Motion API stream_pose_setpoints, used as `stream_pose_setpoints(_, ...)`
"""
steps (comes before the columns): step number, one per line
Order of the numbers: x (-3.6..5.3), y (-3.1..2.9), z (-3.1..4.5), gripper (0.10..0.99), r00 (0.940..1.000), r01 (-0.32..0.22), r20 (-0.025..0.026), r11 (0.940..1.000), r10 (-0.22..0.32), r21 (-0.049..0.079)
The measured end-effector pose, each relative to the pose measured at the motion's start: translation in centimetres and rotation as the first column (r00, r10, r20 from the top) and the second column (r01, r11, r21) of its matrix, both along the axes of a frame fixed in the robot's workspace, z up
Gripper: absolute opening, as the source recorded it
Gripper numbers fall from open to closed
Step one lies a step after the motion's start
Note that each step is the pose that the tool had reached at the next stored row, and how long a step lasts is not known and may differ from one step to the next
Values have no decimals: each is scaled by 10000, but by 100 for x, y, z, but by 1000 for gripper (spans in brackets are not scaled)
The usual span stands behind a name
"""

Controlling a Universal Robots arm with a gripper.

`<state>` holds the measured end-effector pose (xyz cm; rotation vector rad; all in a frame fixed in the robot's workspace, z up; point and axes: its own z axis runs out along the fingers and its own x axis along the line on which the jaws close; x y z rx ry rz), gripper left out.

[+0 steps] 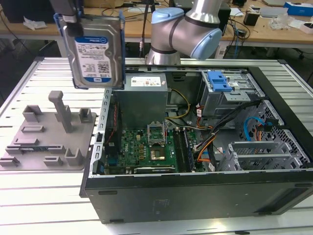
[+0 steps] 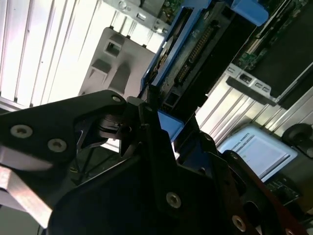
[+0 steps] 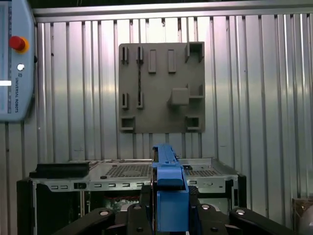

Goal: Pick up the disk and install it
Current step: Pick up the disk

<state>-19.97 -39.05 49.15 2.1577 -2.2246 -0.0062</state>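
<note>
Ribbed metal table (image 1: pixel 29 205) with cluttered desks behind; the landmark is the open computer case (image 1: pixel 195 196) lying on its side. Off the case's flank, on the exterior view's left, a grey fixture plate (image 1: pixel 49 132) lies flat with a thin memory stick in one pair of its slots. Above that same flank, clear of both plate and case, the disk (image 1: pixel 95 49) hangs upright with its long axis vertical and its label toward the exterior camera. The gripper (image 1: pixel 68 12) is directly above it, clamped narrow on the upper end of the blue carrier; the first wrist view shows the carrier edge (image 3: pixel 168 196) pinched between the black fingers (image 3: pixel 146 198). Inside the case sit the motherboard (image 1: pixel 142 147) and, behind it, the power supply (image 1: pixel 144 93). At the case's far corner on the exterior view's right stands the drive cage (image 1: pixel 227 103), topped by a blue latch (image 1: pixel 218 81), well apart from the held disk. Judged from this, pickup is complete and installation is not.
</note>
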Motion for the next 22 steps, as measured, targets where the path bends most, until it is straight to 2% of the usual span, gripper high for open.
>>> stream_pose_setpoints(6, 332, -106, 0, 369, 10000, -2, -1, 10000, 2, 1)
stream_pose_setpoints(8, 489, -159, 0, 369, 10000, -2, -3, 10000, 2, -2)
stream_pose_setpoints(10, 606, -199, 1, 369, 10000, -2, -4, 10000, 2, -9)
stream_pose_setpoints(15, 809, -277, 0, 369, 10000, 0, -6, 10000, 0, -47)
stream_pose_setpoints(22, 1100, -410, 0, 369, 10000, -2, -34, 9998, 1, -221)
